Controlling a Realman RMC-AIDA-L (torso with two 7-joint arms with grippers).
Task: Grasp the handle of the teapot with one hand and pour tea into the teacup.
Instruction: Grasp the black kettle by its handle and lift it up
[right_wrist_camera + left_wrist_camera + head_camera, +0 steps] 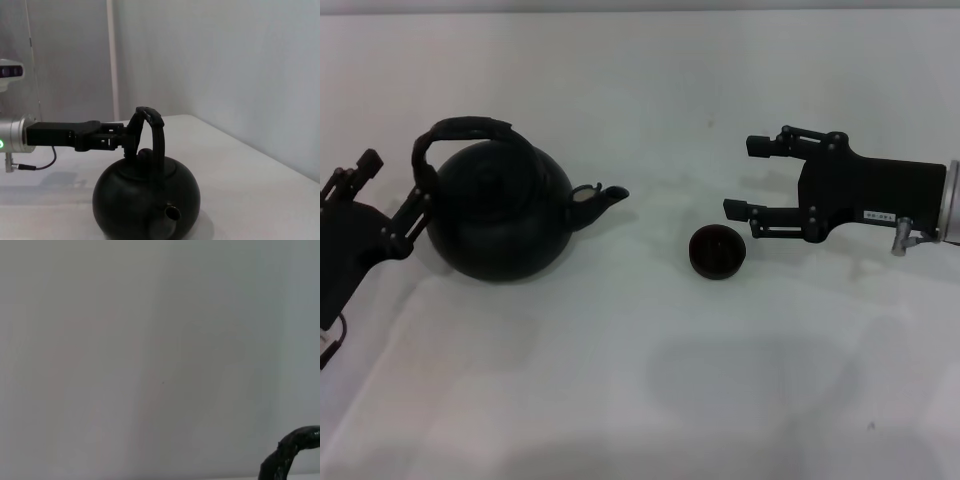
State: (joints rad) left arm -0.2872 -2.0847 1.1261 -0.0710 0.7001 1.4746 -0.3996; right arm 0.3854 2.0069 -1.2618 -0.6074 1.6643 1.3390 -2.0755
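I see the teapot point(500, 212) on the table point(640, 380), my left gripper point(390, 200) at its side with fingers spread about the handle point(460, 135), not clamped. Well off the spout side sits the teacup point(717, 251), just beside my open right gripper point(745, 178). The right wrist view shows the left gripper point(127, 137) level with the handle point(152, 135).

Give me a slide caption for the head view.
Left gripper beside round black teapot's arched handle; open right gripper near small dark teacup.
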